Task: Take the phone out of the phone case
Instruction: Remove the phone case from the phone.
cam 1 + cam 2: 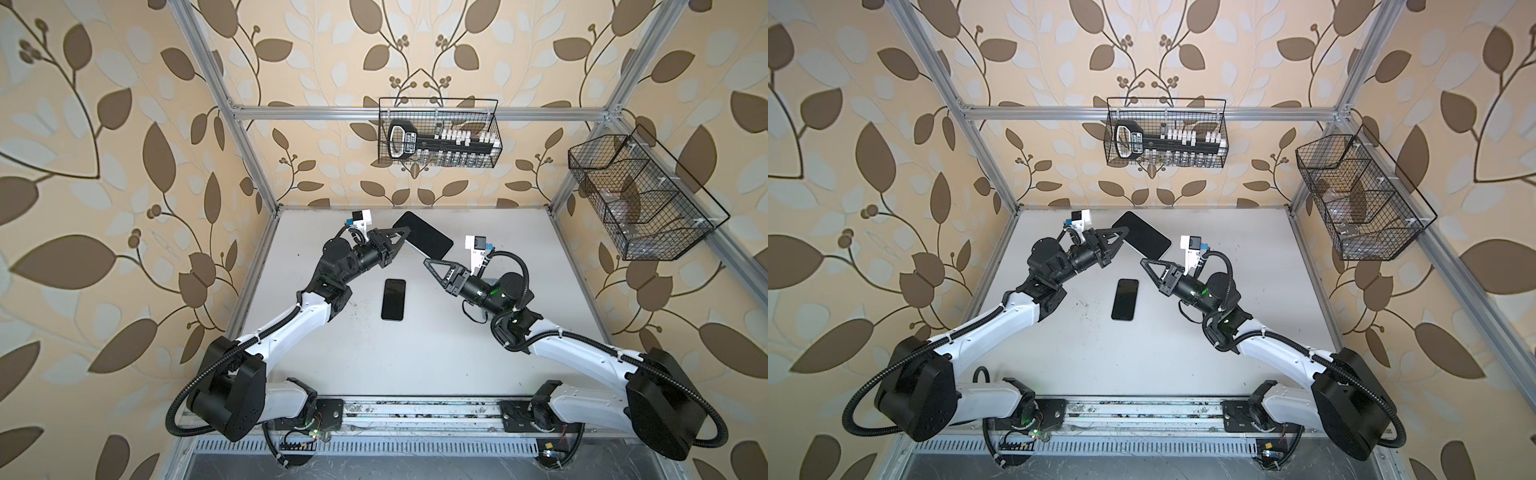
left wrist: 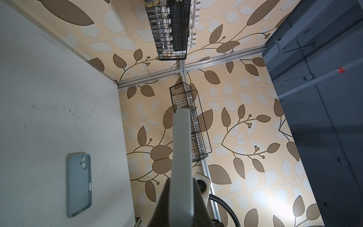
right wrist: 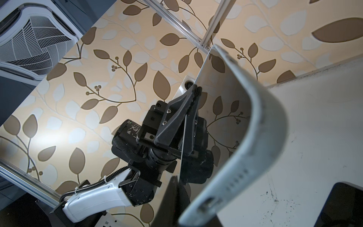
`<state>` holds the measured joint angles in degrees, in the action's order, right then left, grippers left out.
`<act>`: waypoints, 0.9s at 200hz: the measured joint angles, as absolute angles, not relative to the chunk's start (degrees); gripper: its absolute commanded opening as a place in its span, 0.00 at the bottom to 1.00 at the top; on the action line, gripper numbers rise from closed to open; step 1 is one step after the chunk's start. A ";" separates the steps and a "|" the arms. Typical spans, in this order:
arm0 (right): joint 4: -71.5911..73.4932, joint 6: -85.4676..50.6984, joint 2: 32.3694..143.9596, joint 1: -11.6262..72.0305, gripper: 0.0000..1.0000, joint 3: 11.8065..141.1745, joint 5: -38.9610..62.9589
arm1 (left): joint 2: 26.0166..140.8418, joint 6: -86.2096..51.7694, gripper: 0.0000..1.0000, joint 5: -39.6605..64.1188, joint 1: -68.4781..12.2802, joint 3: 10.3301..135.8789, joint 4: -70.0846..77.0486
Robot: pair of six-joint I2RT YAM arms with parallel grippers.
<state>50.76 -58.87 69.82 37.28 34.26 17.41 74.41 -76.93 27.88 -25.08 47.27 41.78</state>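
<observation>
The left end effector (image 1: 400, 237) is squeezed tight on the phone (image 1: 426, 235). It pinches the edge on the phone's 9 o'clock side. The phone is up in the air over the back of the counter (image 1: 415, 365), tilted, with its dark face up. It sits in the phone case (image 3: 261, 125), whose pale grey rim wraps around its edge and corner.

A second phone (image 1: 393, 300) lies flat on the counter at 7 o'clock from the held one. It is well apart from the held phone and from both arms.

The right end effector (image 1: 427, 262) has its tip right by the held phone's corner, at 6 o'clock. It is open just a little, but I cannot tell whether it has hold of the case.

A wire basket (image 1: 440, 133) hangs on the back wall at 12 o'clock. A side basket (image 1: 640, 199) hangs at 2 o'clock.
</observation>
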 measured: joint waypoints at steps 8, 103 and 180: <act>50.76 -58.81 69.82 37.28 0.12 34.28 17.41 | 74.41 -76.97 0.00 27.86 -25.08 47.27 41.78; 46.11 -48.86 67.77 37.69 0.10 34.54 17.06 | 72.93 -78.91 0.00 26.50 -25.61 47.27 37.10; 40.95 -40.21 64.84 38.41 0.07 35.14 16.34 | 71.46 -81.03 0.00 26.04 -26.22 47.97 32.73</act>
